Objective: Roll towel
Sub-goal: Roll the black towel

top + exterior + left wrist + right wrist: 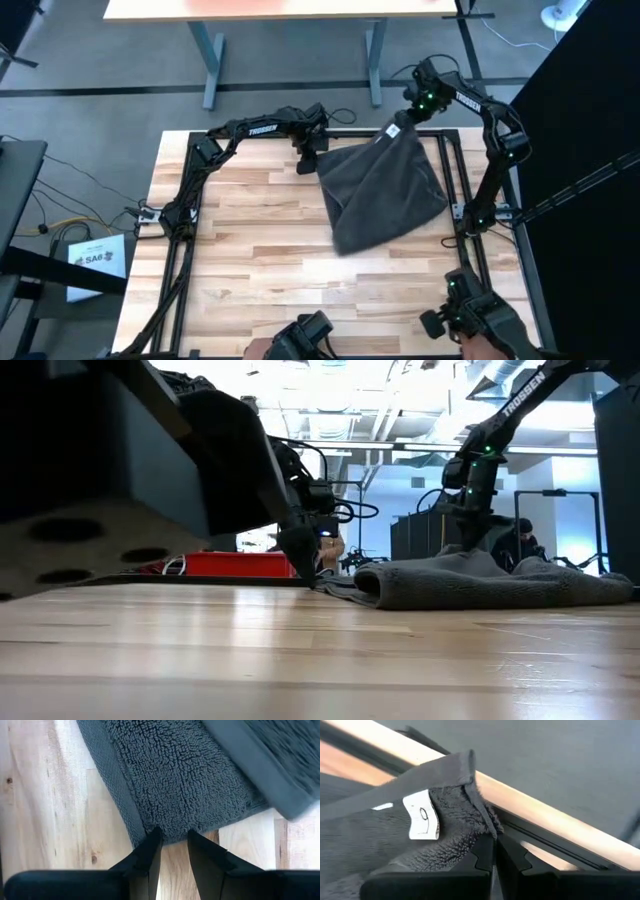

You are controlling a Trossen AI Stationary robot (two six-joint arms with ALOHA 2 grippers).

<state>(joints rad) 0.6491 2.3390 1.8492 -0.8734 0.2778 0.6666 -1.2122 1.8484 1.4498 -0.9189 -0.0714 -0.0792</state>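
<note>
The dark grey towel (pixel 382 188) lies bunched and partly folded on the far right part of the wooden table (pixel 250 250). It also shows in the low view (pixel 500 582). My left gripper (pixel 311 158) points down at the towel's far left corner (pixel 150 827). It is open by a narrow gap, with its tips on either side of the corner's hem; whether they touch the hem, I cannot tell. My right gripper (pixel 398 124) is shut on the towel's far right corner, beside a small white tag (pixel 422 815). My right gripper pinches the towel's far right corner at its hemmed edge (pixel 482 822) between its two fingers, next to the white tag. It comes slanting down from the table's far side. The corner is raised a little off the table, and the rest of the towel lies on the wood.
Black frame rails run along the table's far edge (pixel 360 131) and right edge (pixel 462 200), close to both grippers. Bare wood lies to the left of the towel and toward the near edge. Dark equipment (pixel 470 315) stands at the near edge.
</note>
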